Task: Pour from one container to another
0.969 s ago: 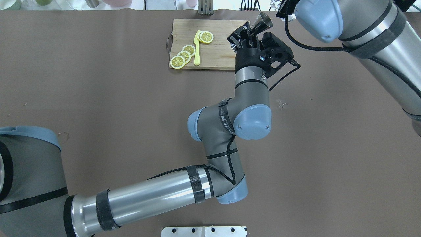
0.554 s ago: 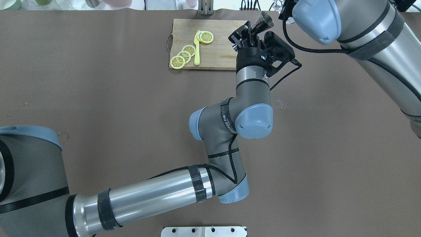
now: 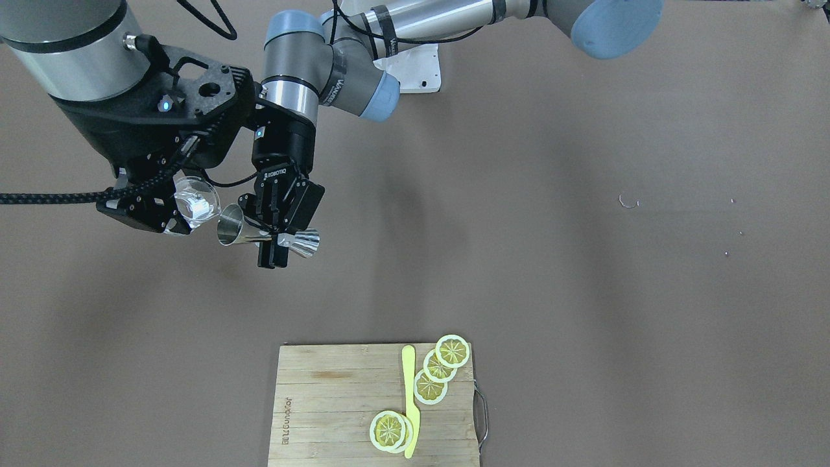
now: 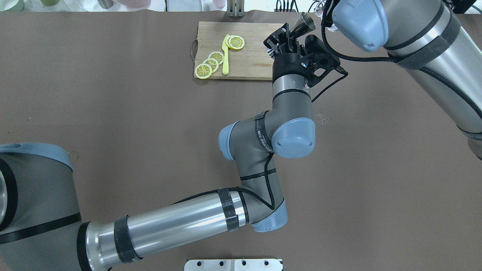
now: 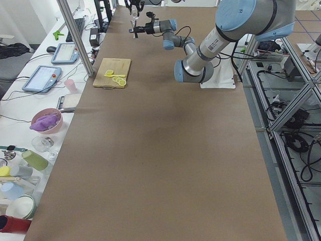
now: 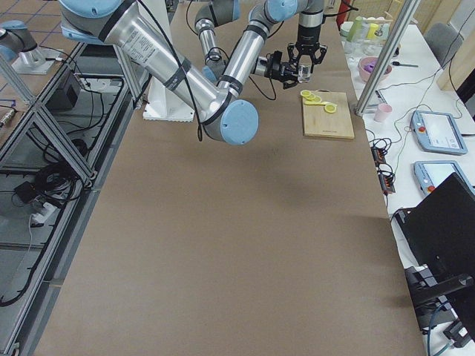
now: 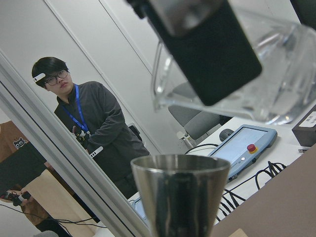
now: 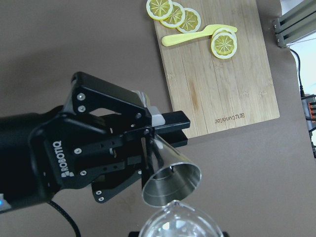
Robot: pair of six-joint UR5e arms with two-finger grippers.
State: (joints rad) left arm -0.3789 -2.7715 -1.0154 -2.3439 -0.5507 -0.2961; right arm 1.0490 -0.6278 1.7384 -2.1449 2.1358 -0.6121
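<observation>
The steel jigger lies nearly level in the air, and my left gripper is shut on its narrow waist. Its open mouth points at the clear glass cup, which sits tilted just beside it with my right gripper shut on it. In the right wrist view the jigger mouth sits right above the cup rim. From the left wrist the jigger rim is below the cup. Overhead, the jigger sticks out past my left gripper; my right gripper is hidden behind its arm.
A wooden cutting board with several lemon slices and a yellow knife lies on the brown table, close to both grippers. A person stands beyond the table's far side. Cups and bowls crowd the side bench.
My left arm has edged right and slightly away from the robot, carrying the jigger closer to the cup. The right arm has shifted a little leftward toward it.
</observation>
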